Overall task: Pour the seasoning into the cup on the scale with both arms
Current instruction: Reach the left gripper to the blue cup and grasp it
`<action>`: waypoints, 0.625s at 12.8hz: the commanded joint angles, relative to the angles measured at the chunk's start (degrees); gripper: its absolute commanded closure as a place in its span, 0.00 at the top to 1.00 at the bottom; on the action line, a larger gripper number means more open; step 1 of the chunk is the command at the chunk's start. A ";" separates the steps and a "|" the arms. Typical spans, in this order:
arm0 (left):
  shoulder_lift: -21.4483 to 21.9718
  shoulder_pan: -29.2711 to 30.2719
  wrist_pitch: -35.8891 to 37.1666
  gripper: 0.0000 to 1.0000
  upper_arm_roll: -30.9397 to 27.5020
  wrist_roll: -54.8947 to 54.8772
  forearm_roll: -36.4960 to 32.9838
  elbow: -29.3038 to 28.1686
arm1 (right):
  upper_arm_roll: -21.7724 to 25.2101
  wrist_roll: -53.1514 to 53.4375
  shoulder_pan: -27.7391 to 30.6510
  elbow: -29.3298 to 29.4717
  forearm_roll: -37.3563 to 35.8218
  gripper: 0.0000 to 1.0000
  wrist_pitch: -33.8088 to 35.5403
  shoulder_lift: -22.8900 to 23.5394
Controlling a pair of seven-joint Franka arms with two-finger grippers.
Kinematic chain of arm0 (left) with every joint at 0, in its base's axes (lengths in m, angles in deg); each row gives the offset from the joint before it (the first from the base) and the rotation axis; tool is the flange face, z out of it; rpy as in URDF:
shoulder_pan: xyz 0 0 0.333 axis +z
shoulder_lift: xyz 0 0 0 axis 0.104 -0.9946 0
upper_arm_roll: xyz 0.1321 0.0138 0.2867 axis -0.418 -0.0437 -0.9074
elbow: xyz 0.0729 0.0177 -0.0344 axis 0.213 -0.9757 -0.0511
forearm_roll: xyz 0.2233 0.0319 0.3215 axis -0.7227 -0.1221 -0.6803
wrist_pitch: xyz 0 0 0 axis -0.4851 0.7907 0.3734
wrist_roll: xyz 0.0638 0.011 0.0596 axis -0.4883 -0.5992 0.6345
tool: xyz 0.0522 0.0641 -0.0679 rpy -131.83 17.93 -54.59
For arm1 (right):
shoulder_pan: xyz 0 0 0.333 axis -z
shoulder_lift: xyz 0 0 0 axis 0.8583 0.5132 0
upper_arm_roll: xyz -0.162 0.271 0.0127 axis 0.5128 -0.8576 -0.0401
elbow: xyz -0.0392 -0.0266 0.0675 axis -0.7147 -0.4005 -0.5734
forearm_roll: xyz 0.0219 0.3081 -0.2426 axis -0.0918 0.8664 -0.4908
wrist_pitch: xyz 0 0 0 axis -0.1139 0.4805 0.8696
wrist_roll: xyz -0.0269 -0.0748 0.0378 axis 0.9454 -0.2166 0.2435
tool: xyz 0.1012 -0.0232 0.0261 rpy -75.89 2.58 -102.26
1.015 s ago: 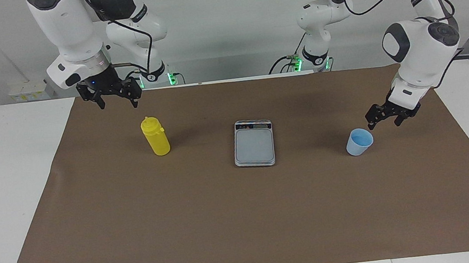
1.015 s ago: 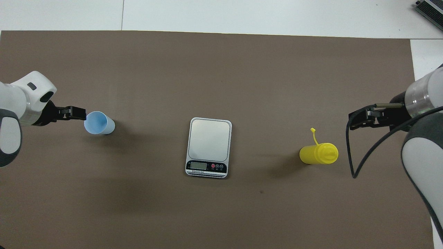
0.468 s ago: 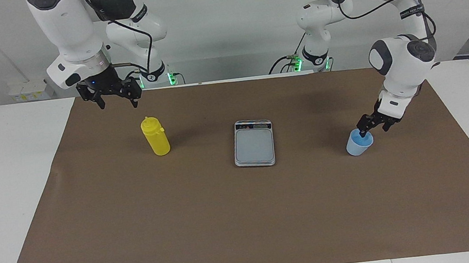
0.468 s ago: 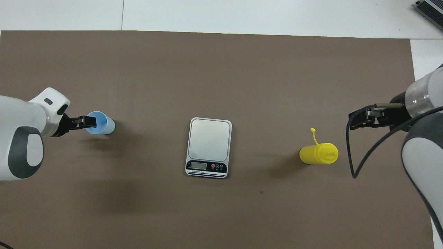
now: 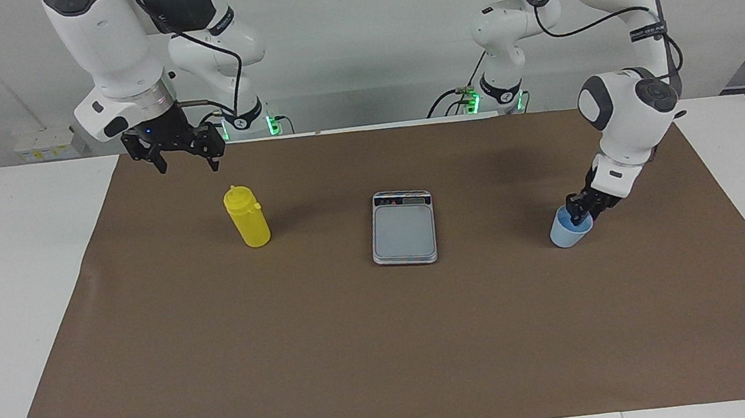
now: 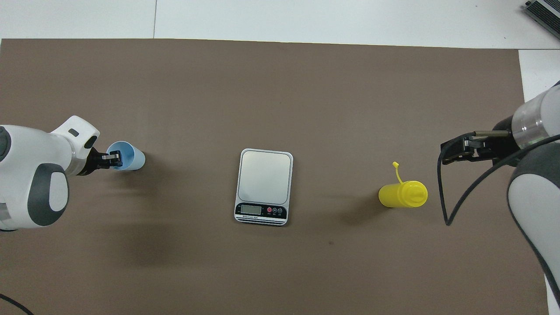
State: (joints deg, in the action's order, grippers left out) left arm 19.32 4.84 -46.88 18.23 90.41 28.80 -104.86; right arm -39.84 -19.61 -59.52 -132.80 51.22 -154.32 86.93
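The brown mat point(image 5: 388, 347) carries the scale point(image 5: 403, 227) at its middle, its plate bare, with the yellow seasoning bottle point(image 5: 246, 217) upright toward the right arm's end and the light blue cup point(image 5: 568, 231) toward the left arm's end. Within the last second the left gripper point(image 5: 582, 213) has come down from beside the cup onto its rim, fingers drawing together on the wall, though whether they grip yet I cannot tell. The right gripper point(image 5: 183, 159) waits above the mat near the bottle, fingers apart; the cup's lift to the scale looks next.
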 commanded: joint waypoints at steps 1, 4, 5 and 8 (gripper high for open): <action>0.17 -0.53 -0.65 0.00 -0.34 -0.64 0.81 -0.29 | -0.36 0.24 0.49 -1.47 0.08 1.00 -0.20 -1.25; 0.43 -0.62 3.11 0.00 -0.16 -0.64 0.81 2.94 | -0.36 0.15 0.57 -1.47 0.08 1.00 -0.20 -1.25; 0.70 -0.62 6.27 0.00 -0.07 -0.55 0.81 5.66 | -0.36 0.15 0.57 -1.47 0.08 1.00 -0.20 -1.25; 0.53 -3.33 16.21 0.00 0.01 -0.46 0.90 16.81 | -0.36 0.15 0.57 -1.47 0.08 1.00 -0.20 -1.25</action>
State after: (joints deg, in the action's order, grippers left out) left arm 19.79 4.22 -36.92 18.80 90.20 29.02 -94.66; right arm -39.84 -19.61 -59.52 -132.80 51.22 -154.32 86.93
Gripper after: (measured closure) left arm 0.960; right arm 0.000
